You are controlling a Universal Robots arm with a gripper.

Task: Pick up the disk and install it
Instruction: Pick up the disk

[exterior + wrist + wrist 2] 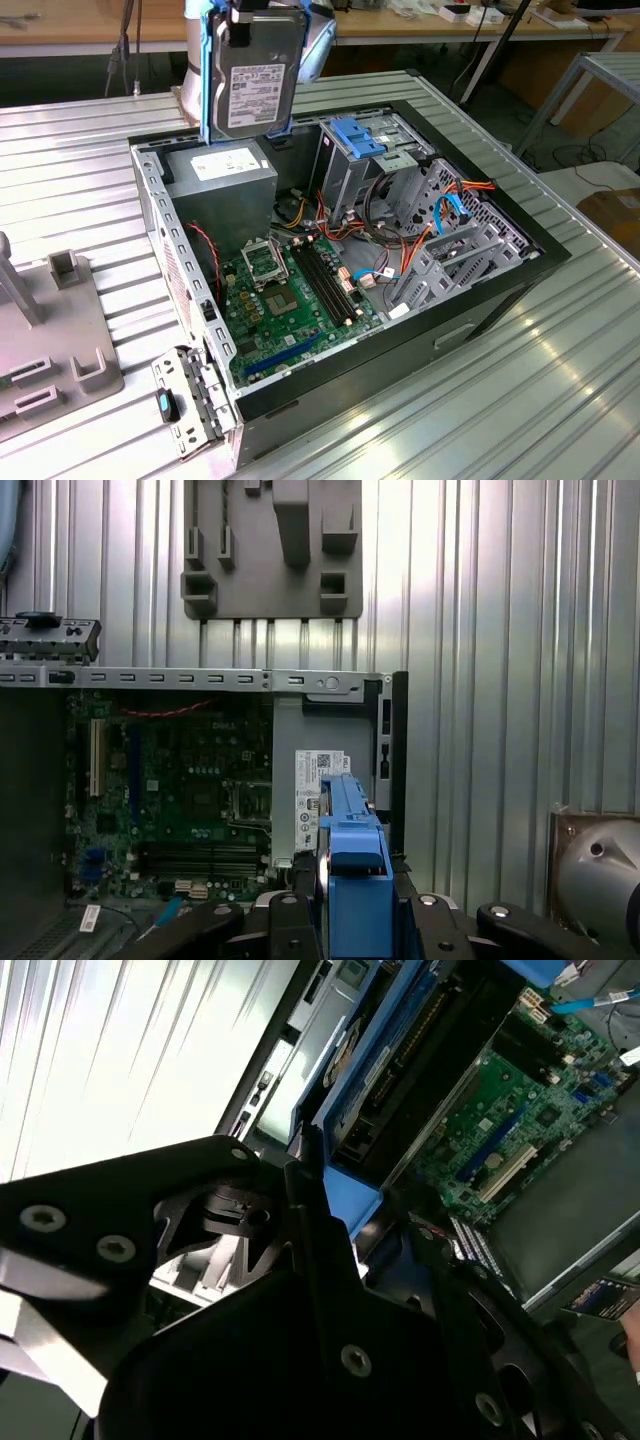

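Note:
The disk (pixel 255 75), a dark metal drive with a label in a bright blue carrier rail, hangs upright in the air over the back corner of the open computer case (pixel 520 262). My gripper (pixel 248 18) is shut on its upper edge, above the grey power supply (pixel 220 180). In the second wrist view the disk (pixel 400 1070) runs out from between the black fingers (pixel 305 1210). In the first wrist view the blue rail of the disk (pixel 350 865) stands edge-on in the gripper (pixel 350 925), over the case wall.
The metal drive cage (pixel 360 160) with a blue bracket on top stands at the case's far side, beside orange and blue cables (pixel 440 215). The green motherboard (pixel 290 300) lies on the case floor. A grey fixture plate (pixel 50 350) sits on the ribbed metal table at the exterior view's left.

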